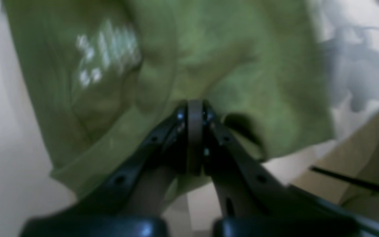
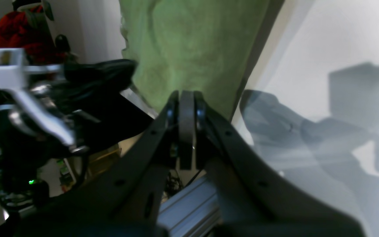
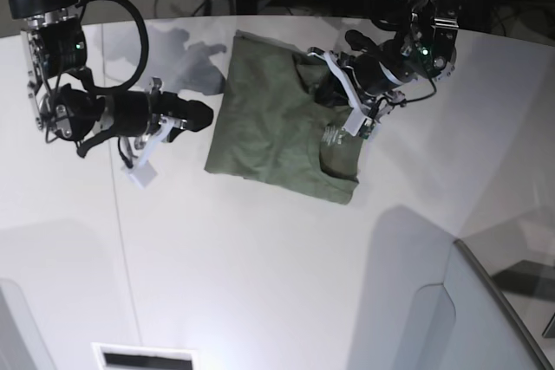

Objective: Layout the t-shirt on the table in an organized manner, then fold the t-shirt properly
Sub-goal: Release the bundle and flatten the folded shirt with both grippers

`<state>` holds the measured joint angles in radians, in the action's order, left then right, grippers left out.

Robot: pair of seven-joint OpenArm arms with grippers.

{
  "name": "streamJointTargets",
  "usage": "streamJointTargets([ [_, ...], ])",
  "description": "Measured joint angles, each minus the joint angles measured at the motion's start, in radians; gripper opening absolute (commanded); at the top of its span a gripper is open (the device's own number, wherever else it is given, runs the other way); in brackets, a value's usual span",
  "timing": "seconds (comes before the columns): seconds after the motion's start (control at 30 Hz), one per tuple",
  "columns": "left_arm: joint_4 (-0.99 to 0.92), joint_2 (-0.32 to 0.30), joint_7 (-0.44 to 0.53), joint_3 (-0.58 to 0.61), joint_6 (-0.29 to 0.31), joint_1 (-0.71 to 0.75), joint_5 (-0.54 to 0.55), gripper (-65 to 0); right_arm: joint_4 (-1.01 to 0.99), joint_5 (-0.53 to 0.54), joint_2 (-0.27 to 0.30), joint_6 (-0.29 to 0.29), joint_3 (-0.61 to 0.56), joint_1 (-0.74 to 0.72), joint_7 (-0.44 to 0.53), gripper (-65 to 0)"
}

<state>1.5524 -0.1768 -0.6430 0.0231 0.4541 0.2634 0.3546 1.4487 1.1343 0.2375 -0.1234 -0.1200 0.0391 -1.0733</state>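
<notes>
Your left gripper point(image 1: 195, 108) has its jaws pressed together over the t-shirt point(image 3: 277, 123) at the collar end; the wrist view is blurred, so you cannot tell whether any cloth is pinched. Your right gripper point(image 3: 201, 115) is also closed, empty, just beside the shirt's left edge in the base view, not touching. The olive shirt lies on the white table point(image 3: 260, 283) as a rough rectangle, collar and white neck label point(image 1: 105, 52) showing, folds uneven. You look to be mid-fold, tidying. Next, judge the collar-side edge: square it before another fold, and open the jaws first.
</notes>
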Motion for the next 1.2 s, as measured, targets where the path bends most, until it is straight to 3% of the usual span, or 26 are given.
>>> streamJointTargets([
  [0.3,-0.072,-0.082,0.029,-0.002,0.002,-0.006,-0.015,-65.0,0.000,-0.005,0.003,0.000,-0.019,0.004,0.002,-65.0],
  [0.47,-0.036,-0.086,0.020,-0.021,0.003,-0.001,-0.107,-65.0,0.002,-0.008,0.006,0.000,-0.137,0.008,0.000,-65.0],
  [0.67,0.088,-0.094,-0.001,-0.117,0.005,0.002,-0.109,-65.0,0.084,-0.006,0.008,0.001,-0.327,-0.008,-0.003,-65.0],
  [0.73,0.116,-0.093,-0.066,-0.107,0.005,0.012,-0.114,-65.0,0.092,0.004,0.003,0.000,-0.372,-0.032,0.000,-65.0],
  [0.97,0.052,-0.075,-0.057,0.001,0.009,0.010,-0.108,-65.0,-0.031,-0.057,-0.032,0.000,-0.391,-0.104,0.012,-65.0],
  [1.07,-0.039,-0.082,-0.015,0.005,0.006,0.000,-0.116,-65.0,-0.109,-0.049,-0.035,-0.002,-0.401,-0.112,0.082,-65.0],
  [1.13,-0.090,-0.087,0.013,0.004,0.006,-0.016,-0.114,-65.0,-0.168,-0.054,-0.029,-0.048,-0.401,-0.113,0.097,-65.0],
  [1.2,-0.129,-0.090,0.040,-0.005,0.017,-0.034,-0.099,-65.0,-0.228,-0.056,-0.002,-0.139,-0.402,-0.111,0.118,-65.0],
])
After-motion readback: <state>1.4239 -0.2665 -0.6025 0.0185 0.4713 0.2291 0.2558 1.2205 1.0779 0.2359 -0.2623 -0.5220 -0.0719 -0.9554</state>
